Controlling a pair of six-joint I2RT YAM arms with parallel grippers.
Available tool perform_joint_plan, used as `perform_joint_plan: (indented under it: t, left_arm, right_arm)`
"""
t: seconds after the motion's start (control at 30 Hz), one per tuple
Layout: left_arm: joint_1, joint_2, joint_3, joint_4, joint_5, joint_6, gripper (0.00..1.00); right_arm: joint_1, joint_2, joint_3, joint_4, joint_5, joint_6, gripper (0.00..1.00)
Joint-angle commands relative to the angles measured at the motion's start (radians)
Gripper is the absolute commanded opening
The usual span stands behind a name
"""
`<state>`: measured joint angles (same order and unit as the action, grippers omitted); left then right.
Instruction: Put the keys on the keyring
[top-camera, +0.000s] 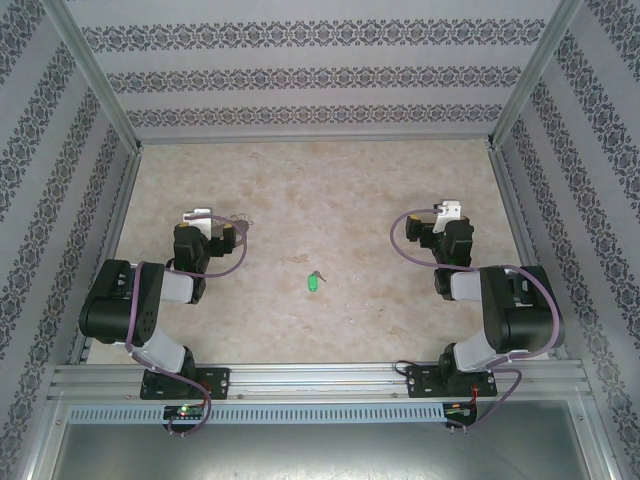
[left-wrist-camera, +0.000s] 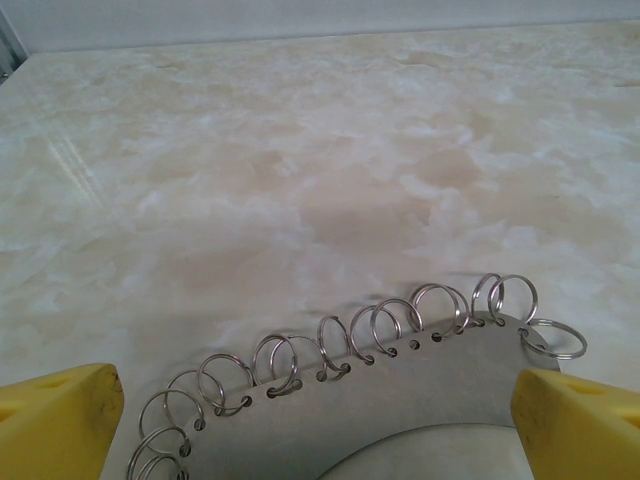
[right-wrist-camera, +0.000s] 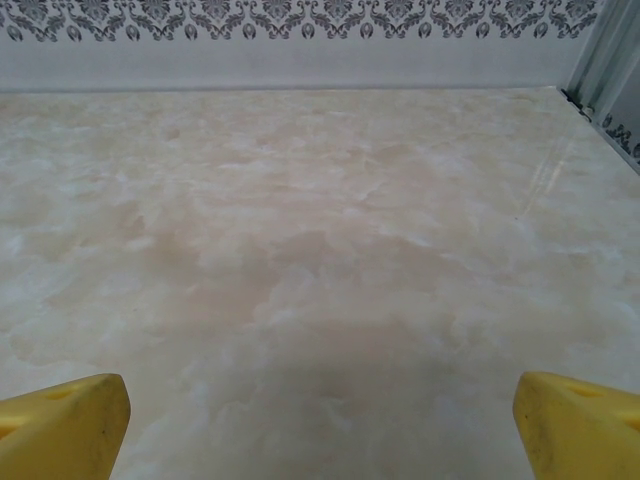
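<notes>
The key, with its bright green head, lies flat on the marble tabletop midway between the two arms. A tiny dark grey piece touches its far end; this may be the keyring, too small to tell. My left gripper is far to the key's left and open. In the left wrist view its yellow fingers stand wide apart over a grey plate, and the left gripper holds nothing. My right gripper is far to the key's right. The right gripper is open above bare table.
A curved grey plate with several silvery split rings threaded along its edge lies on the table under the left gripper. Patterned walls and metal posts enclose the table on three sides. A metal rail runs along the near edge.
</notes>
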<state>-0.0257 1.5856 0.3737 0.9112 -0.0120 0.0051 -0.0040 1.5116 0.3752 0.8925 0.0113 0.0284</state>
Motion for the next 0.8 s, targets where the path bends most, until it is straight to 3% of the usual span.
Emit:
perform_joint_plan:
  t: [0.0,0.17,0.37,0.53,0.77]
  left_arm:
    - [0.015,-0.046,0.025,-0.034,0.022,0.015,1.00]
    - [0.011,-0.185,0.086,-0.284,-0.014,-0.001,1.00]
    - [-0.022,-0.275,0.189,-0.554,-0.036,-0.063,1.00]
    - [-0.074,-0.360,0.207,-0.661,0.010,-0.101,1.00]
    - [-0.082,-0.505,0.259,-0.877,0.057,-0.361,1.00]
  right_arm:
    - [0.010,-0.065,0.001,-0.020,0.034,0.015,0.98]
    - [0.024,-0.170,0.056,-0.226,0.129,0.016,0.98]
    - [0.057,-0.271,0.113,-0.398,0.136,0.073,0.98]
    - [0.104,-0.303,0.225,-0.633,0.043,0.141,0.98]
    - [0.167,-0.283,0.347,-0.839,-0.091,0.186,0.98]
